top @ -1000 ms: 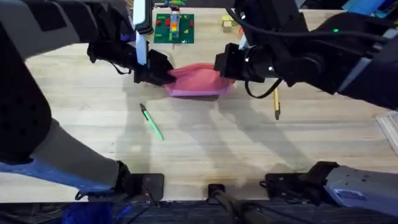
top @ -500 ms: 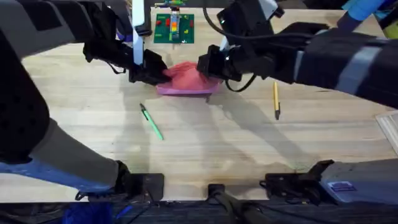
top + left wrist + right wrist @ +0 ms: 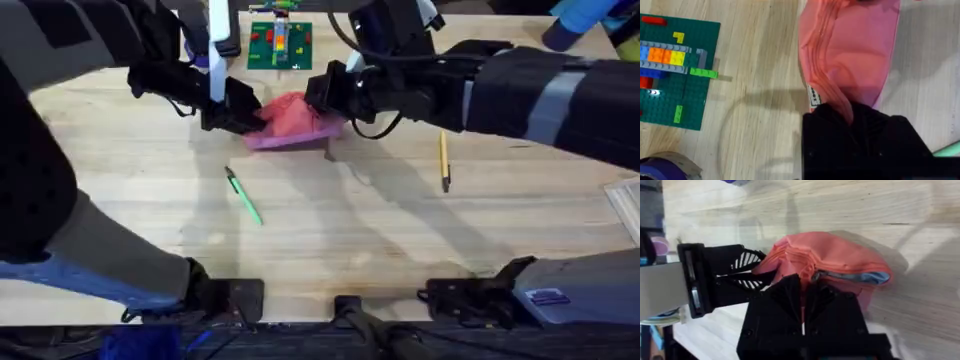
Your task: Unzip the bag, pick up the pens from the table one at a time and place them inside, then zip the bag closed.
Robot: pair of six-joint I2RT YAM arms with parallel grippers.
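The pink pouch (image 3: 292,122) is held bunched up above the pale plank tabletop (image 3: 330,235), pinched at both ends. My left gripper (image 3: 245,115) has its jaws clamped on one end of the pouch; my right gripper (image 3: 325,98) has its jaws closed on the fabric by the zipper at the other end. Nearer my bases than the pouch, the green pen (image 3: 243,196) lies on the wood. The yellow-orange pen (image 3: 444,161) lies off towards my right arm's side. Beyond the pouch sits the green building-block plate (image 3: 280,44).
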